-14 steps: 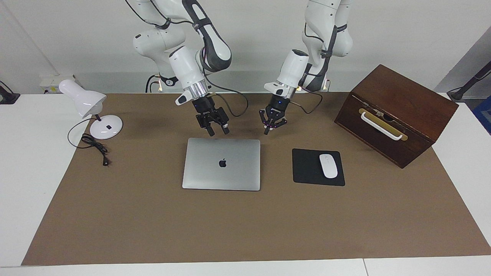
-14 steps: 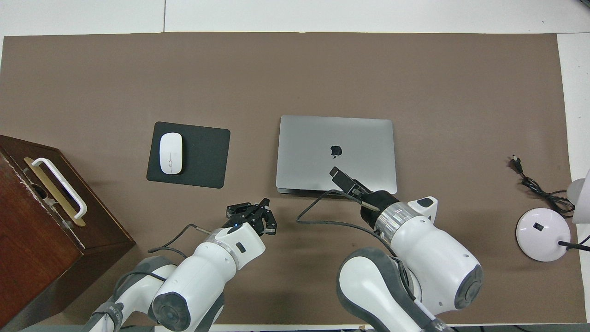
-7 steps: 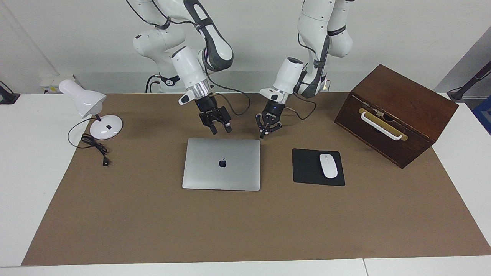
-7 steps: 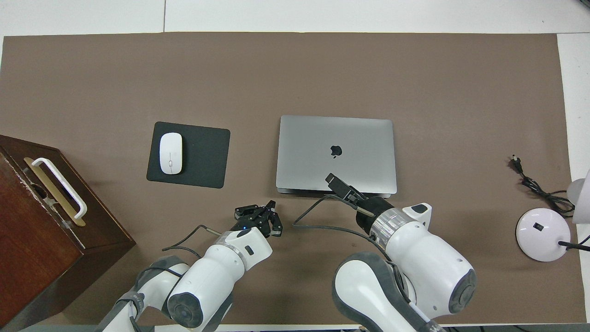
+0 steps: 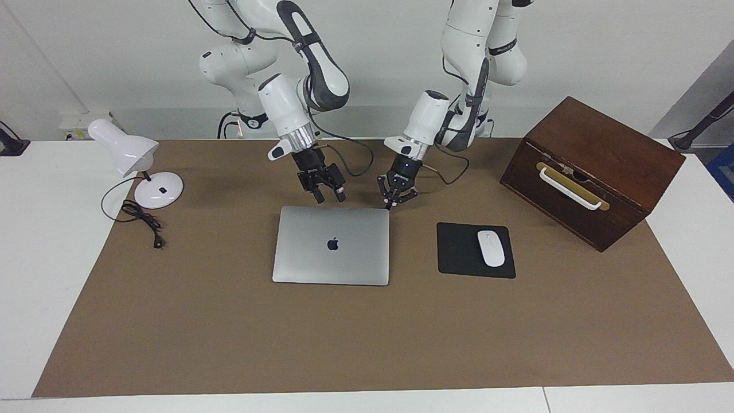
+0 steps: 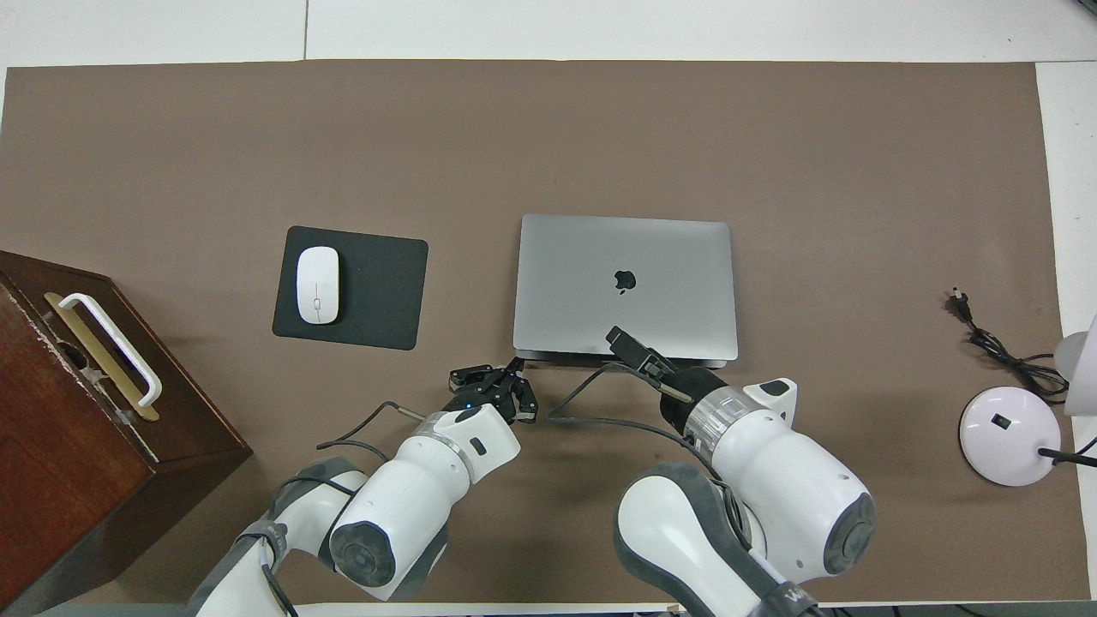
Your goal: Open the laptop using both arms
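The silver-grey laptop [image 5: 332, 244] lies shut on the brown mat, apple logo up; it also shows in the overhead view [image 6: 626, 283]. My right gripper [image 5: 328, 197] is open and hangs well above the laptop's edge nearest the robots, near the middle of that edge [image 6: 632, 344]. My left gripper [image 5: 397, 199] is open and low at the laptop's corner nearest the robots, toward the left arm's end [image 6: 495, 377]. Its lowest fingertip is right at that corner; I cannot tell whether it touches. Neither gripper holds anything.
A black mouse pad [image 5: 459, 252] with a white mouse [image 5: 491, 248] lies beside the laptop toward the left arm's end. A brown wooden box [image 5: 590, 172] with a white handle stands past it. A white desk lamp [image 5: 137, 166] and its cord [image 5: 140, 221] are at the right arm's end.
My left gripper has moved sideways toward the laptop and come down to its near corner. My right gripper has drawn back slightly to the laptop's near edge. The laptop has not moved.
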